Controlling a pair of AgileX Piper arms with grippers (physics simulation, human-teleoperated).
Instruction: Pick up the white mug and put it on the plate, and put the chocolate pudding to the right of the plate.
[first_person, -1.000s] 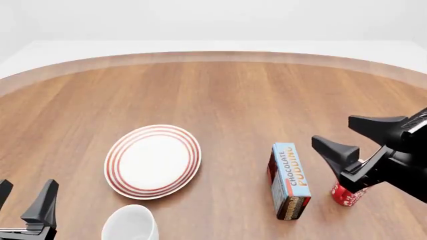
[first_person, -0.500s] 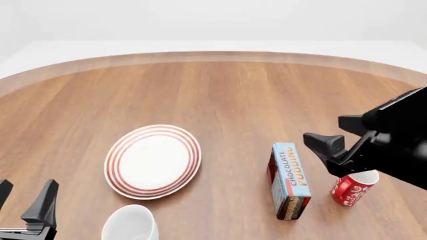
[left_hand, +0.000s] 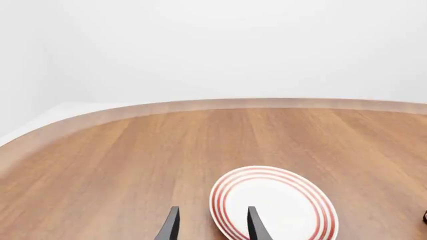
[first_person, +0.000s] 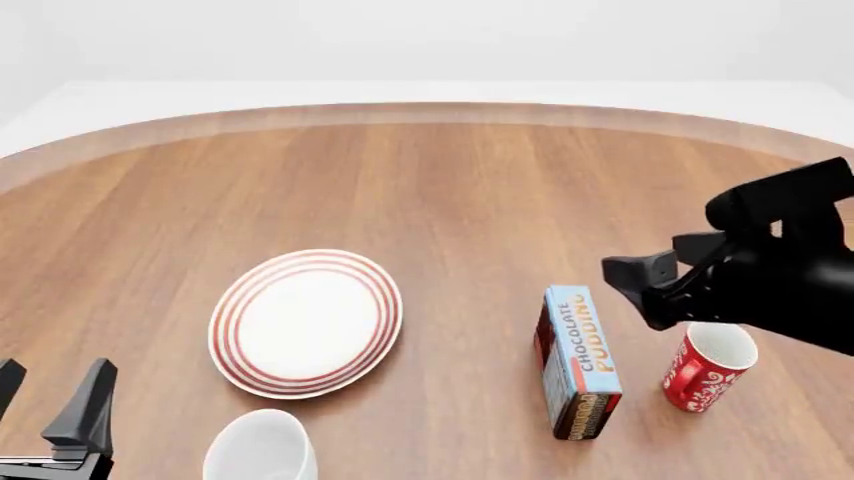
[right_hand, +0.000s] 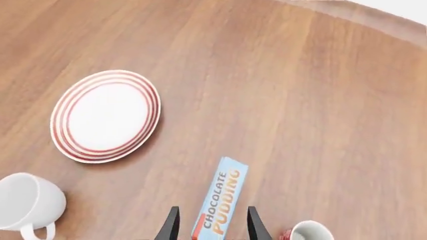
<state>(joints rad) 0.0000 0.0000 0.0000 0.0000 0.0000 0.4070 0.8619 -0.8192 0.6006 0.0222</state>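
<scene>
Plain white walls ring the round wooden table (first_person: 441, 180); both grippers, left (first_person: 51, 405) and right (first_person: 667, 270), gape empty

We are looking at a wooden table (first_person: 441, 190) with warm brown planks whose grain is running away from us, and a paler band is curving along its far edge. Beyond it, a plain white floor (first_person: 400, 92) and white wall (first_person: 427, 40) are sitting under soft, even light.
</scene>
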